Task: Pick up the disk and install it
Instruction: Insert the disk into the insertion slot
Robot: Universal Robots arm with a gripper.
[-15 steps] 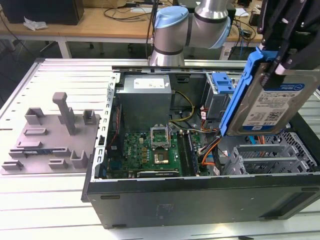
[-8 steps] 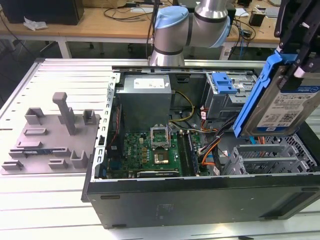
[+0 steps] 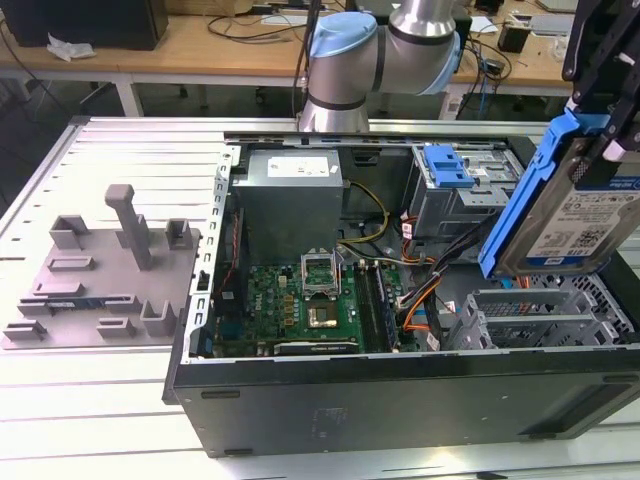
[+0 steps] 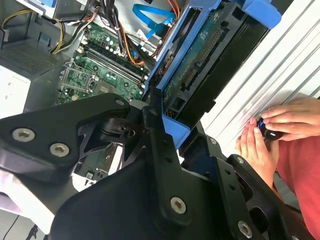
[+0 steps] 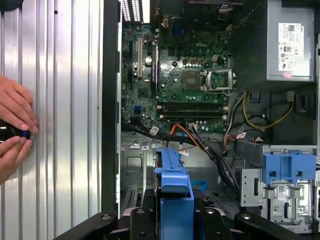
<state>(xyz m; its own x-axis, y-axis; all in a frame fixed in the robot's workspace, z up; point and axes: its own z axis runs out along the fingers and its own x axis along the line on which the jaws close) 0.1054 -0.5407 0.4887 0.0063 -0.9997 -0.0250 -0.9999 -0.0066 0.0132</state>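
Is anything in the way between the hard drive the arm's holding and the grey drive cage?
The silver hard drive in its blue carrier hangs in the jaws above the open case. A bundle of black cables runs between it and the grey metal drive cage; nothing else visible intervenes.

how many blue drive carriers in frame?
2. One carrier frames the disk held in the gripper, over the case at the exterior view's right. The other carrier sits atop the drive cage. More may be hidden inside.
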